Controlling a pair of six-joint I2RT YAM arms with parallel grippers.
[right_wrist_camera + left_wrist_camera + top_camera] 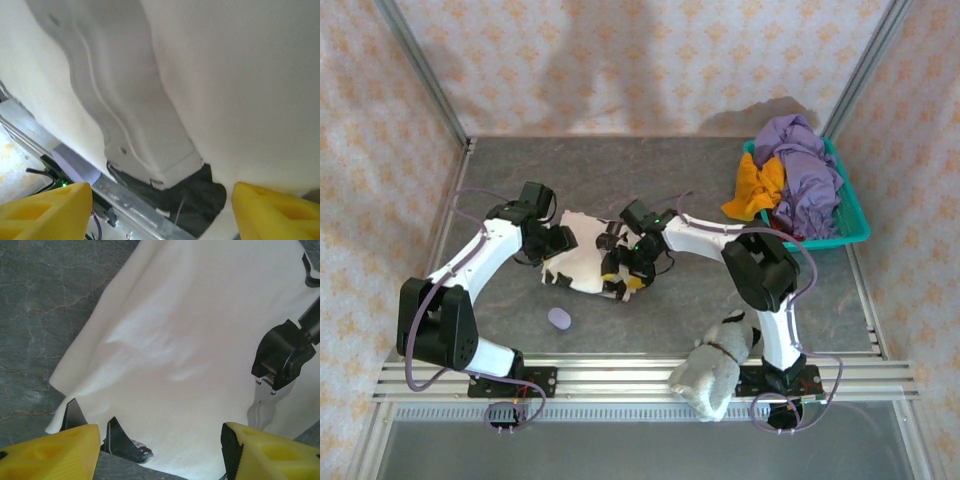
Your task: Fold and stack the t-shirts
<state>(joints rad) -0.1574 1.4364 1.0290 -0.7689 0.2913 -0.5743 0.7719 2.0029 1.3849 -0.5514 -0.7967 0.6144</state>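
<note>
A cream-white t-shirt (582, 262) with black print lies crumpled mid-table between both arms. My left gripper (560, 243) hovers at its left edge. In the left wrist view its yellow fingers (50, 452) stand wide open over the shirt's near hem (190, 340), closed on nothing. My right gripper (622, 274) is on the shirt's right side, open. Its yellow fingertips (277, 210) frame white cloth (250, 75) close to the lens. Purple (805, 165), orange (758, 185) and a bit of red (788, 238) shirts are heaped in the basket.
The teal basket (855, 215) sits at the back right. A grey-white plush toy (720, 365) lies on the front rail by the right arm's base. A small lilac object (560, 318) rests on the table in front of the shirt. The right gripper's black body (282, 357) shows over the shirt.
</note>
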